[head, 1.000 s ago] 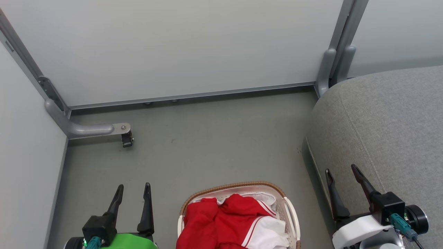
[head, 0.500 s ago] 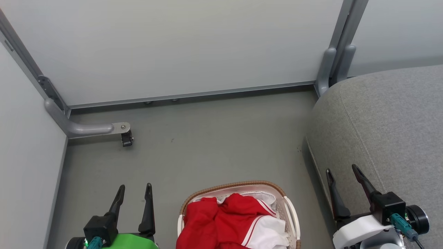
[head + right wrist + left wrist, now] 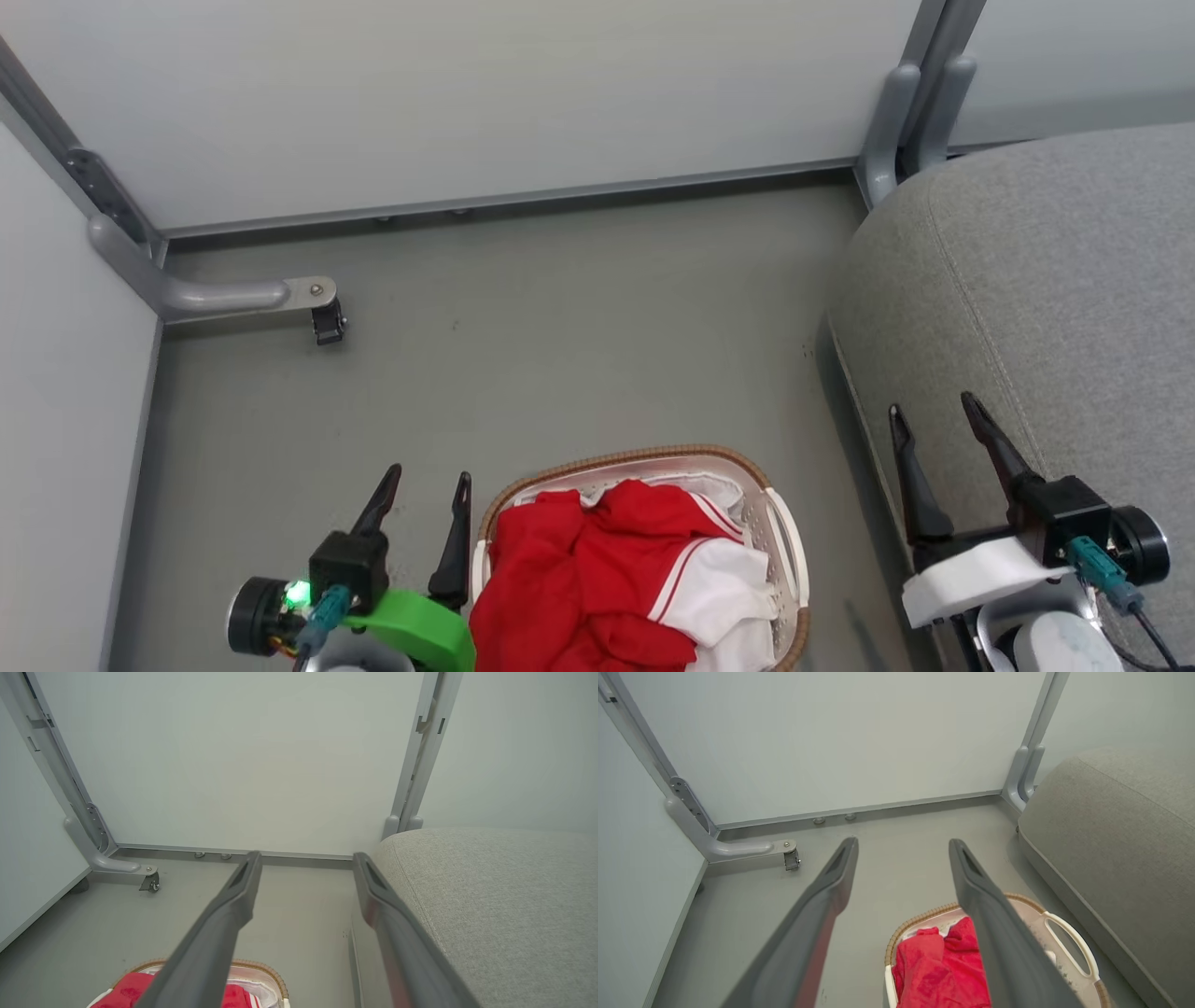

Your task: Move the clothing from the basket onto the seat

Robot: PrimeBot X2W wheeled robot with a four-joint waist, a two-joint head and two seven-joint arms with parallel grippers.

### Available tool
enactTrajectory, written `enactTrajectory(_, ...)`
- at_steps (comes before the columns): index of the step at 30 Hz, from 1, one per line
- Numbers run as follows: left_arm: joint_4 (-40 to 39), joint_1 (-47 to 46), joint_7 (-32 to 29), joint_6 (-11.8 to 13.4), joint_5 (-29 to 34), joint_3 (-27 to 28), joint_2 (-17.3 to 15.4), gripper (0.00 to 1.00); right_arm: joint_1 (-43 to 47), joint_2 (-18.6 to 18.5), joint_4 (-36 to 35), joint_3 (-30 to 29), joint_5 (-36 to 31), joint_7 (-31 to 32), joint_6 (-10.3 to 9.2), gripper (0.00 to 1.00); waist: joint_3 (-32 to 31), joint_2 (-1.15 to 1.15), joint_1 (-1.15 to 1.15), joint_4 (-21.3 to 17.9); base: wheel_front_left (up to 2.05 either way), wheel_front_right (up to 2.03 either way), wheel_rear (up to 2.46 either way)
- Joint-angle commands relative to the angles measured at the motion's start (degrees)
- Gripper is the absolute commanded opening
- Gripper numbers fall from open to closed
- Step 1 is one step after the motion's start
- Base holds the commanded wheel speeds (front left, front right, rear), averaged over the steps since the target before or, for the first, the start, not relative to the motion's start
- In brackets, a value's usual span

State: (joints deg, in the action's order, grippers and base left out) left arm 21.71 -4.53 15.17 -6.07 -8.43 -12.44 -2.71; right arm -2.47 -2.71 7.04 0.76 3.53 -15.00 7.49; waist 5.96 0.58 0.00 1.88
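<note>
A grey floor runs up to pale wall panels on metal posts, one post foot carrying a small caster. Since a second ago the head camera has dipped, so the whole head view has shifted and more of the basket shows at the bottom edge. The left hand has swung in from well left of the basket to just beside its brown rim, fingers spread wide and holding nothing. The right hand hangs much as before against the side of the grey seat, equally wide open and empty. The clothing lies crumpled in the basket, red with a white panel and thin striped trim. In the left wrist view the left hand points over the floor, the basket and red clothing below its right finger, the seat at right. In the right wrist view the right hand gapes beside the seat, with the basket and clothing at the bottom edge.
</note>
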Motion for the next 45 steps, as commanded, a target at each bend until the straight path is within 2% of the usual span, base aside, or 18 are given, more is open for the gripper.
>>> enactTrajectory(1,1.8,-2.5,0.0,-0.5,1.1,-0.8,-0.3,1.0,-1.4,-0.3,-0.4,-0.2,-0.3,-0.3,0.0,1.0,4.2,-0.58,0.0,-0.8,0.0,0.0,0.0)
enactTrajectory(12,17.9,-15.6,0.0,-1.1,4.1,-5.7,-0.5,1.0,-10.7,-0.3,-2.1,0.1,0.8,-0.3,-0.01,1.0,19.5,-0.58,0.0,-5.2,0.0,0.0,0.0)
enactTrajectory(19,29.2,-22.1,0.0,-1.3,3.8,-7.2,-1.4,1.0,-15.2,-0.3,-2.7,0.7,2.7,-0.3,-0.01,1.0,27.7,-0.58,0.0,-7.9,0.0,0.0,0.0)
enactTrajectory(29,37.2,-28.4,0.0,-1.4,4.4,-8.1,-3.0,1.0,-18.4,-0.3,-3.3,2.2,4.7,-0.3,-0.01,1.0,33.9,-0.58,0.0,-10.6,0.0,0.0,0.0)
enactTrajectory(37,41.0,-30.6,0.0,-0.9,4.0,-8.6,-3.1,0.99,-19.4,-0.3,-3.6,3.7,5.6,-0.3,-0.01,1.0,35.8,-0.58,0.0,-11.5,0.0,0.0,0.0)
enactTrajectory(38,41.5,-30.8,0.0,-1.0,3.9,-8.8,-3.1,0.86,-19.4,-0.3,-3.6,3.9,5.6,-0.3,-0.01,1.0,35.8,-0.58,0.0,-11.6,0.0,0.0,0.0)
enactTrajectory(40,42.8,-31.1,0.0,-1.1,3.6,-9.0,-2.9,0.41,-19.4,-0.3,-3.4,4.1,5.8,-0.3,-0.01,1.0,35.8,-0.58,0.0,-11.7,0.0,0.0,0.0)
enactTrajectory(41,43.0,-31.2,0.0,-1.1,3.5,-9.0,-2.9,0.3,-19.5,-0.3,-3.4,4.1,5.9,-0.3,-0.01,1.0,35.7,-0.58,0.0,-11.8,0.0,0.0,0.0)
enactTrajectory(43,43.4,-31.1,0.0,-1.1,3.1,-9.0,-2.9,0.0,-19.6,-0.3,-3.2,4.3,6.0,-0.3,-0.01,1.0,35.5,-0.58,0.0,-12.0,0.0,0.0,0.0)
enactTrajectory(45,43.4,-30.7,0.0,-1.1,3.0,-9.0,-2.9,0.0,-19.5,-0.3,-3.0,4.2,6.0,-0.3,-0.01,1.0,34.9,-0.58,0.0,-12.1,0.0,0.0,0.0)
